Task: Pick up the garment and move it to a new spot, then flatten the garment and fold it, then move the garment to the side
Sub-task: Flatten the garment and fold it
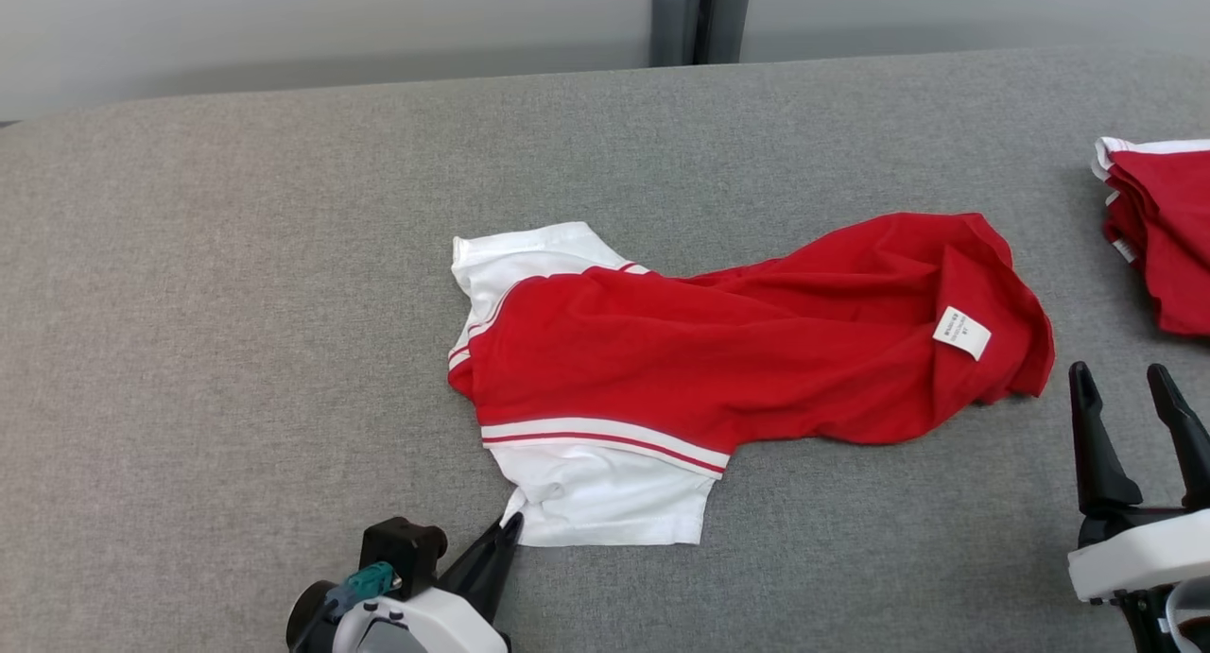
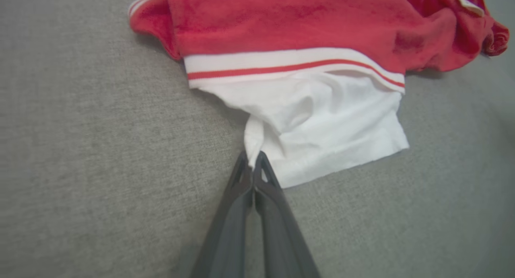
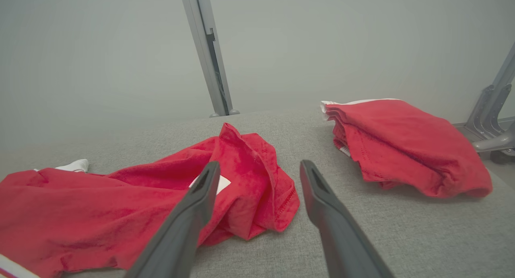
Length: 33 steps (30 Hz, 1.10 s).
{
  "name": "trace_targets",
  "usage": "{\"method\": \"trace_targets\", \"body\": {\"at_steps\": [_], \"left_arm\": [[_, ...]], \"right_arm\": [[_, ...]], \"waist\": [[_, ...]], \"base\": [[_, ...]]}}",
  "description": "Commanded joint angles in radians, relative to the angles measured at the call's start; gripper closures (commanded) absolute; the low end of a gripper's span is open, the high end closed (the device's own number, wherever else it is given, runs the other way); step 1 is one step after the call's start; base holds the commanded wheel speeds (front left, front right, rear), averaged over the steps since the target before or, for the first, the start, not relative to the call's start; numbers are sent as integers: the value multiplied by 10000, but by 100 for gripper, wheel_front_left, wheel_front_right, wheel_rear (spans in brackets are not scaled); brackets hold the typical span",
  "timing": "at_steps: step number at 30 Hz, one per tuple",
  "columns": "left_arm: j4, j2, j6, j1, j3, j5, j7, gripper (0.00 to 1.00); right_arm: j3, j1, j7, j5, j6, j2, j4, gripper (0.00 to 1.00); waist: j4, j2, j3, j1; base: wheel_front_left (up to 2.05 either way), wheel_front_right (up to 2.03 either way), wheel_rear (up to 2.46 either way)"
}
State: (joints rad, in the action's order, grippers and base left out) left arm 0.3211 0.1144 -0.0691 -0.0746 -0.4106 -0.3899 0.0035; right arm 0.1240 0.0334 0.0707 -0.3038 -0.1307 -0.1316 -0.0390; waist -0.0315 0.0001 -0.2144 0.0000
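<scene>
The garment (image 1: 718, 351) (red, white sleeves) lies crumpled in the middle of the desk (image 1: 236, 303). The left jaws are pressed together, pinching its near white sleeve corner (image 2: 253, 137); the right jaws stand spread beside its red end.

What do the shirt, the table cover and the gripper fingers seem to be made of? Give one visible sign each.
The shirt: soft matte knit, perhaps cotton; it creases and drapes. The table cover: matte grey woven cloth; a flecked weave shows. The fingers: probably hard dark plastic; smooth, faintly glossy, rigid edges.
</scene>
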Motion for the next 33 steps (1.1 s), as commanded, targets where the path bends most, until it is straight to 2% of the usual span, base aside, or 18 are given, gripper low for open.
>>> {"method": "trace_targets", "body": {"at_steps": [1, 8, 20, 21, 22, 23, 25, 33], "left_arm": [[0, 85, 45, -254, 52, -74, -69, 100], [-92, 145, 83, -480, 50, -38, -157, 100], [14, 168, 26, -895, -28, -43, -373, 100], [30, 165, 21, -929, -39, -57, -395, 100], [46, 156, 16, -954, -47, -72, -411, 100], [71, 152, 9, -982, -53, -84, -432, 100], [108, 147, 23, -1012, -55, -97, -482, 100], [170, 162, 97, -1204, 37, -132, -841, 100]], "right_arm": [[153, 134, 33, -74, -2, -123, -161, 0], [350, 813, -20, -248, -2, -536, -973, 0], [-726, 2336, -540, -708, 0, -1306, -2351, 2], [-803, 2441, -657, -760, 0, -1384, -2423, 23], [-890, 2501, -777, -829, -2, -1449, -2483, 49], [-927, 2544, -874, -900, -2, -1518, -2486, 62], [-920, 2621, -1005, -966, 0, -1666, -2448, 100], [-966, 2579, -1222, -1251, 0, -1796, -1994, 100]], "waist": [[56, -1, -73, 0], [183, -1, -551, 0], [441, -1, -1180, 0], [456, -1, -1206, 0], [472, -1, -1233, 0], [482, -1, -1251, 0], [498, -1, -1290, 0], [468, -1, -1291, 0]], "base": [[0, 0, 0], [0, 0, 0], [0, 0, 0], [0, 0, 0], [0, 0, 0], [0, 0, 0], [0, 0, 0], [0, 0, 0]]}}
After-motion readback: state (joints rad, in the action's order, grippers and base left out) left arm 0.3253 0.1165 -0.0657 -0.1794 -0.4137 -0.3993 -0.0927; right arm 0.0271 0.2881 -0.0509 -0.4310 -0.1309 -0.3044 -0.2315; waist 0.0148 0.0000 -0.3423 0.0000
